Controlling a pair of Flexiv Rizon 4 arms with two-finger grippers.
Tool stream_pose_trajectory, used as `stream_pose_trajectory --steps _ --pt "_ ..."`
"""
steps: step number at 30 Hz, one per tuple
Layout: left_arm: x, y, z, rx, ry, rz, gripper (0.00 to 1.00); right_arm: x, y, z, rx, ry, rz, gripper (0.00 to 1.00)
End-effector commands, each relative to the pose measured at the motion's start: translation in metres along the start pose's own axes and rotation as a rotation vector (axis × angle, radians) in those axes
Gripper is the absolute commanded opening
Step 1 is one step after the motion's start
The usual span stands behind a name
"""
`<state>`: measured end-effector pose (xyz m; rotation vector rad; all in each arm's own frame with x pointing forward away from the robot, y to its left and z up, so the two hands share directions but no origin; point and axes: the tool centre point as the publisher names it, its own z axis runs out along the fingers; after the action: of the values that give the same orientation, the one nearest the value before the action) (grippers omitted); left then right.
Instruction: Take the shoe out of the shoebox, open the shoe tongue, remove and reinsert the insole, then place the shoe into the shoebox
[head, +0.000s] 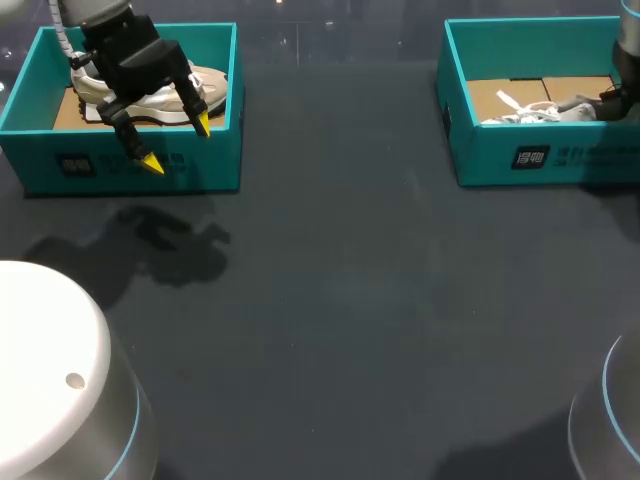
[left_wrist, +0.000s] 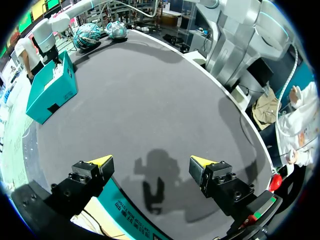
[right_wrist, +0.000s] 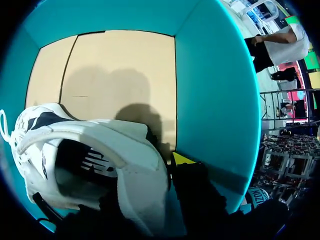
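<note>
Nearly done: the white lace-up sneaker (right_wrist: 125, 150) lies inside its teal cardboard shoebox (right_wrist: 210, 85), the right gripper (right_wrist: 170, 170) at its heel with grasp impossible to tell, and the left gripper (head: 176, 143) spread wide and empty.

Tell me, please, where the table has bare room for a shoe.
Bare: the dark grey tabletop between and before the left teal cardboard shoebox and the right teal cardboard shoebox. Crowded: beige sneaker in the left, white sneaker in the right.

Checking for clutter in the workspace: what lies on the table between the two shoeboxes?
Nothing. In the head view, the dark table is bare between the left shoebox and the right shoebox.
</note>
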<state>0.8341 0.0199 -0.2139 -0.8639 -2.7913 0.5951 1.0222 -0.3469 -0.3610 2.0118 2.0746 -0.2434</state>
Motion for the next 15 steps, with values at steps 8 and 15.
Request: stream_pose_trajectory --steps 8,15 --pt "0.0 0.0 0.0 -0.002 0.001 0.0 1.0 0.003 -0.002 -0.02 -0.014 0.004 0.01 0.82" --pt "0.0 0.0 0.0 -0.002 0.001 0.0 1.0 0.009 -0.004 -0.041 -0.04 0.03 0.018 0.96"
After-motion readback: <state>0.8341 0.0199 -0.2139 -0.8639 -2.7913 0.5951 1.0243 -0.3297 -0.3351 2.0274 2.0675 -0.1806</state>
